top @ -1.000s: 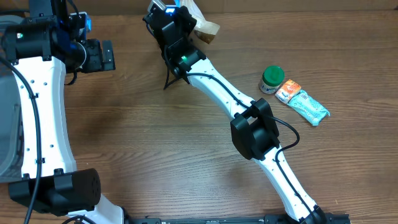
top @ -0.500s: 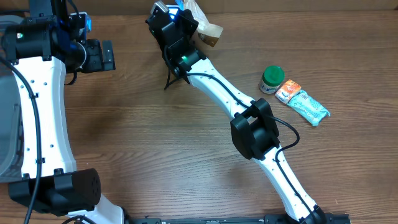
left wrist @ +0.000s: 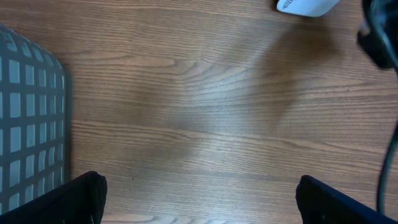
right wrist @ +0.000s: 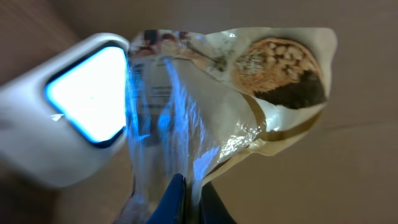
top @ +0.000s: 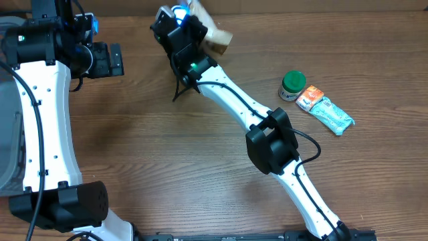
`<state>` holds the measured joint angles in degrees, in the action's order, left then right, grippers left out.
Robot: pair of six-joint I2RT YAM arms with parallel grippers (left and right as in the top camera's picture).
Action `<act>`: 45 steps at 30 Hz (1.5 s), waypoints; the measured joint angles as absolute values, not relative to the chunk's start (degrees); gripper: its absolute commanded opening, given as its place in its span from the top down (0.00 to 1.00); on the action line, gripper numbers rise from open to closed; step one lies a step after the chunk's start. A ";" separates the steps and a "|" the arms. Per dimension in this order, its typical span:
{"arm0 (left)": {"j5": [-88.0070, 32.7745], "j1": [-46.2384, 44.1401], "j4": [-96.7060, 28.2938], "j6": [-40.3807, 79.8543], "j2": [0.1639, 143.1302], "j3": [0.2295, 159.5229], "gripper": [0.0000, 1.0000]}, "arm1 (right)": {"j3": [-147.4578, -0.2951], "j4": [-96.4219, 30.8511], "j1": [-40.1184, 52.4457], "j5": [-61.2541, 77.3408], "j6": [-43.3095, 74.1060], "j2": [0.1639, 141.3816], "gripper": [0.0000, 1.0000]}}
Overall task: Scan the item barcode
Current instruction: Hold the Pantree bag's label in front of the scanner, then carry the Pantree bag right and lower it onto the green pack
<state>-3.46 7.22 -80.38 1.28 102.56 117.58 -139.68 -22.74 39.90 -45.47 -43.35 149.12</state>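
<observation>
Comparing the overhead view with the one a moment earlier, what has shifted? — Student

The right gripper, clamped on the crinkly clear-and-cream plastic snack packet, has swung slightly left and toward the near table edge. The packet shows blurred there, so it is likely moving. Everything else lies as it did. — Tutor

What does that mean for the scan? — Student

In the right wrist view the packet hangs just beside the white plastic scanner with the blue-lit square window, and blue light washes across the film. Judged from that, the presenting step is under way. No barcode can be made out, so whether it faces the window cannot be told. — Tutor

Where are the edges and the free room? — Student

Scanner and packet sit at the far edge of the brown wooden table, so little room lies beyond them, while bare wood stretches toward the near side. The left gripper hangs with fingers spread wide, holding nothing, well apart from the scanner, with the grey mesh basket at its left. Off to the right, the green-lidded round jar, the orange sachet and the teal wrapped bar cluster together, apart from the right arm. — Tutor
</observation>
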 measured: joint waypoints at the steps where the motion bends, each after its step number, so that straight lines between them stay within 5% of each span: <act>1: -3.46 7.22 -80.38 1.28 102.56 117.58 0.00 | -139.55 -25.04 40.05 -44.01 -41.78 148.31 0.96; 11: -3.44 7.22 -80.36 1.28 102.56 117.58 0.00 | -139.11 -53.47 38.35 -21.56 -14.24 125.58 0.96; 15: -3.46 7.22 -80.38 1.28 102.56 117.58 0.00 | -139.72 -68.38 29.21 3.01 -1.21 111.72 0.96; 21: -3.46 7.22 -80.36 1.28 102.56 117.58 0.00 | -139.76 -82.35 12.03 25.28 5.06 109.91 0.96; 31: -3.46 7.22 -80.38 1.28 102.56 117.58 0.00 | -138.15 -93.30 -9.93 18.37 11.86 112.49 0.96; 42: -3.46 7.22 -80.36 1.28 102.56 117.58 0.00 | -116.27 -80.82 -17.89 11.94 13.47 112.79 0.96; 45: -3.44 7.22 -80.38 1.28 102.56 117.58 0.00 | -110.50 -77.56 -17.50 11.77 13.45 113.12 0.84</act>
